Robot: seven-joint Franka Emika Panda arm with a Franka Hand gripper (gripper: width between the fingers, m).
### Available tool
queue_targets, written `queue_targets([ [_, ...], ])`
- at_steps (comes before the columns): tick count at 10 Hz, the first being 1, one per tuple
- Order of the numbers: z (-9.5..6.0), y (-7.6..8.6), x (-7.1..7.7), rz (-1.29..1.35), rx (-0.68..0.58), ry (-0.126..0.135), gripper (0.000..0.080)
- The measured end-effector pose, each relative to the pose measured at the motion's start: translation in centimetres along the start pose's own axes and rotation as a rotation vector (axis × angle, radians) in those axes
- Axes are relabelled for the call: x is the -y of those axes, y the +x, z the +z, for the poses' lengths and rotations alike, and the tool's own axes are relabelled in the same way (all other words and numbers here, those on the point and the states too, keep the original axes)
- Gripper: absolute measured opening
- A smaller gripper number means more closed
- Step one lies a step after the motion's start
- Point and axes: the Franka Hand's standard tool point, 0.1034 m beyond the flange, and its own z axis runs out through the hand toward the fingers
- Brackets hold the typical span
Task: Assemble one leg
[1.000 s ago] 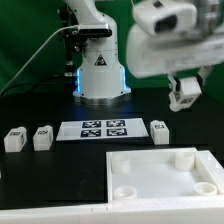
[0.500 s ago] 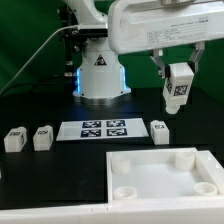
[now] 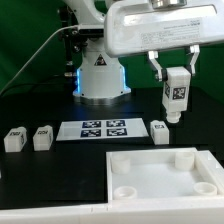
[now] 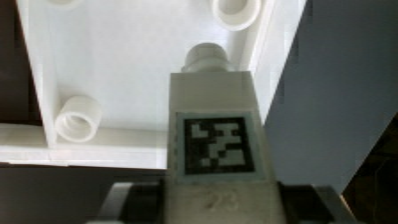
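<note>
White and tagged, the leg (image 3: 177,96) hangs upright in the air at about 2 o'clock in the exterior view. The gripper (image 3: 173,70) is clamped on its upper end, one finger on each side, and the black-and-white tag faces the camera. The leg is clear of the black table. A second leg (image 3: 160,131) lies on its side below it, just at 3 o'clock of the marker board (image 3: 105,129). A third leg (image 3: 43,137) and a fourth leg (image 3: 14,139) lie on their sides at 9 o'clock of that board. The white tabletop panel (image 3: 155,172) lies at 5 o'clock. In the wrist view the held leg's narrow tip shows against the panel, with a round socket (image 4: 79,118) off to one side.
</note>
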Motion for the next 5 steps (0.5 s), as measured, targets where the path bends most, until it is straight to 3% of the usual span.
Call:
queue_targets([
  [1, 0.1, 0.2, 0.1, 0.000, -0.002, 0.001, 0.0294],
  [5, 2.1, 4.7, 0.9, 0.008, -0.106, 0.017, 0.0294],
])
